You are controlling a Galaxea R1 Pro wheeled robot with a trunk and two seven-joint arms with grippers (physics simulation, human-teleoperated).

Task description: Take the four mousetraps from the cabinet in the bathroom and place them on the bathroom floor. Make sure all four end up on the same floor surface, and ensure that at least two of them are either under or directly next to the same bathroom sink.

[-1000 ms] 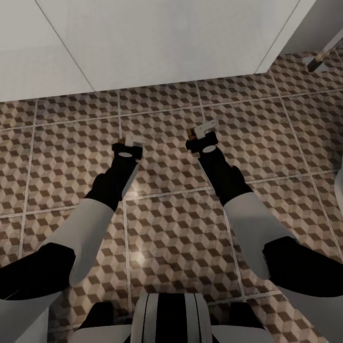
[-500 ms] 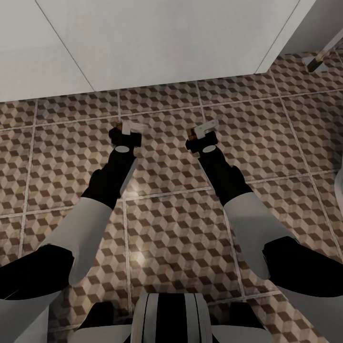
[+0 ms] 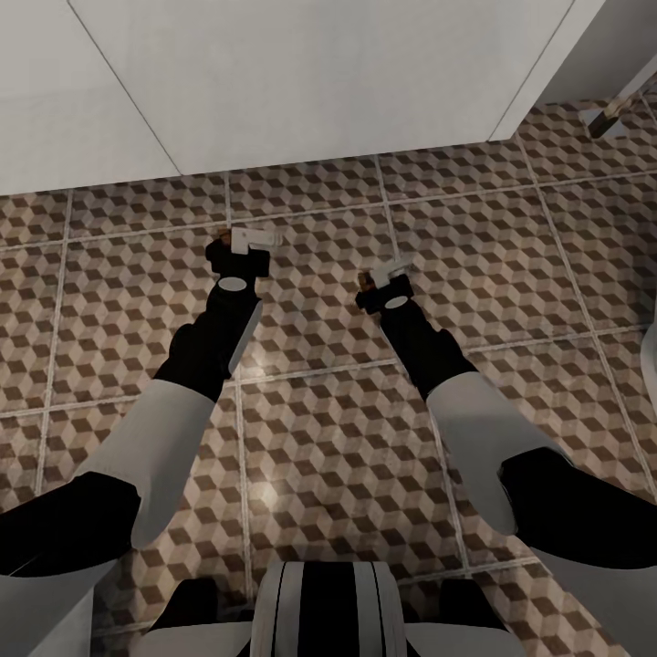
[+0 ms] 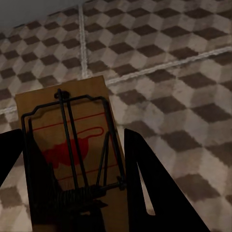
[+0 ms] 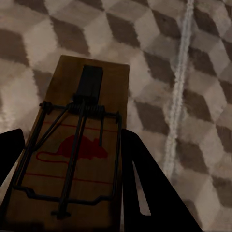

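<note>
Reaching down over the bathroom floor (image 3: 319,456), both arms' jaws grip mousetraps (image 4: 67,154).

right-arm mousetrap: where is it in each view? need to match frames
Head view: hard to make out, hidden at the right end effector, centre-right over the bathroom floor.
Right wrist view: mousetrap fills the lower left, between the dark fingers.
Left wrist view: a different mousetrap.
Shared landmark: cube-pattern tiles, pale grout lines.
</note>
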